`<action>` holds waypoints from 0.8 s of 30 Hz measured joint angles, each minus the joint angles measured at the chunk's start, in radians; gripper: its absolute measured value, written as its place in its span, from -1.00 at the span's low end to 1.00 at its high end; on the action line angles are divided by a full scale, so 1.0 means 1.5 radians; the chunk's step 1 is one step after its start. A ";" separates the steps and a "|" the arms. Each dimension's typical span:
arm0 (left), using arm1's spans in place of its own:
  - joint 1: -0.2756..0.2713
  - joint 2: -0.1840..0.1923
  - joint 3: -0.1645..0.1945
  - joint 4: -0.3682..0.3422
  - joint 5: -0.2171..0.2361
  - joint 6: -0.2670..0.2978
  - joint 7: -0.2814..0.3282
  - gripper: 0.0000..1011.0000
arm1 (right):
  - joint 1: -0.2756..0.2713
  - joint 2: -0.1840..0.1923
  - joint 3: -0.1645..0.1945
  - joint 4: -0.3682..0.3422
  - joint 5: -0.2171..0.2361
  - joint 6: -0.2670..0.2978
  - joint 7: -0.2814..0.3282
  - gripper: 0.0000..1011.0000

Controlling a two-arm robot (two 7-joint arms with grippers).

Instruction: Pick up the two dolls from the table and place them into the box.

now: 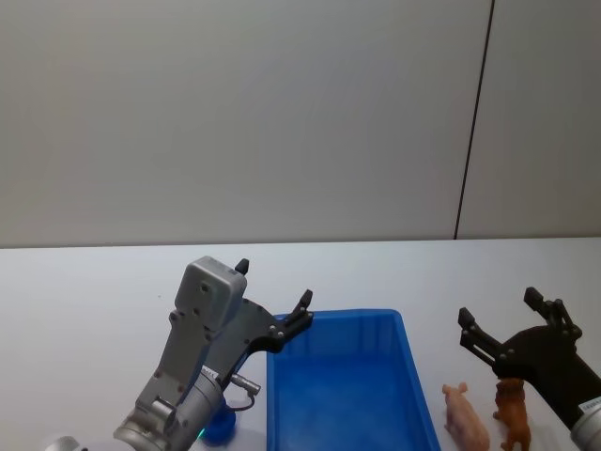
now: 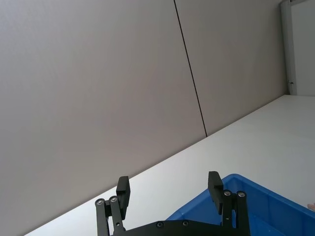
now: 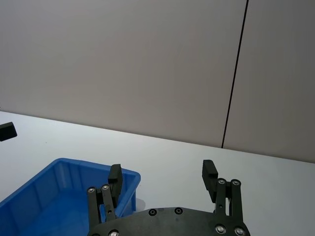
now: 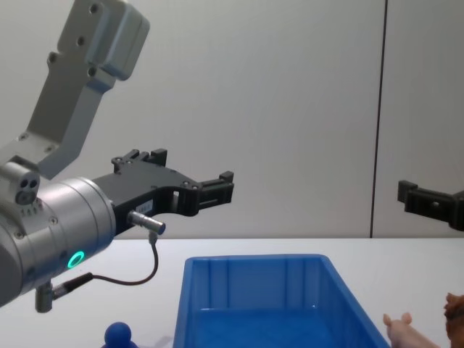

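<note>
Finding: both dolls stand on the table (image 1: 94, 301) just right of the box (image 1: 343, 317), the pink doll (image 1: 467, 419) closer to the box and the brown doll (image 1: 513, 412) just beside it on the outer side. Your right gripper (image 1: 499, 305) hangs raised with jaws spread and nothing held. The dolls lie below it, back toward the robot from its fingertips. The pink doll's long axis runs roughly away from the robot. The left gripper (image 1: 274, 284), also spread and empty, is raised by the box's far left corner (well apart from the dolls), so the right arm is the nearer one. No brand, label or writing is legible.
</note>
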 joint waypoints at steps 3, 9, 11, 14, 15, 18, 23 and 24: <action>0.000 0.000 0.000 0.000 0.000 0.000 0.000 0.98 | 0.000 0.000 0.000 0.000 0.000 0.000 0.000 0.98; 0.000 0.000 0.000 0.000 0.000 0.000 0.000 0.98 | 0.000 0.000 0.000 0.000 0.000 0.000 0.000 0.98; 0.000 0.000 0.000 0.000 0.000 0.000 0.000 0.98 | 0.000 0.000 0.000 0.000 0.000 0.000 0.000 0.98; 0.000 0.000 0.000 0.000 0.000 0.000 0.000 0.98 | 0.000 0.000 0.000 0.000 0.000 0.000 0.000 0.98; 0.000 0.000 0.000 0.000 0.000 0.000 0.000 0.98 | 0.000 0.000 0.000 0.000 0.000 0.000 0.000 0.98; 0.000 0.000 0.000 0.000 0.000 0.000 0.000 0.98 | 0.000 0.000 0.000 0.000 0.000 0.000 0.000 0.98; 0.000 0.000 0.000 0.000 0.000 0.000 0.000 0.98 | 0.000 0.000 0.000 0.000 0.000 0.000 0.000 0.98; 0.000 0.000 0.000 0.000 0.000 0.000 0.000 0.98 | 0.000 0.000 0.000 0.000 0.000 0.000 0.000 0.98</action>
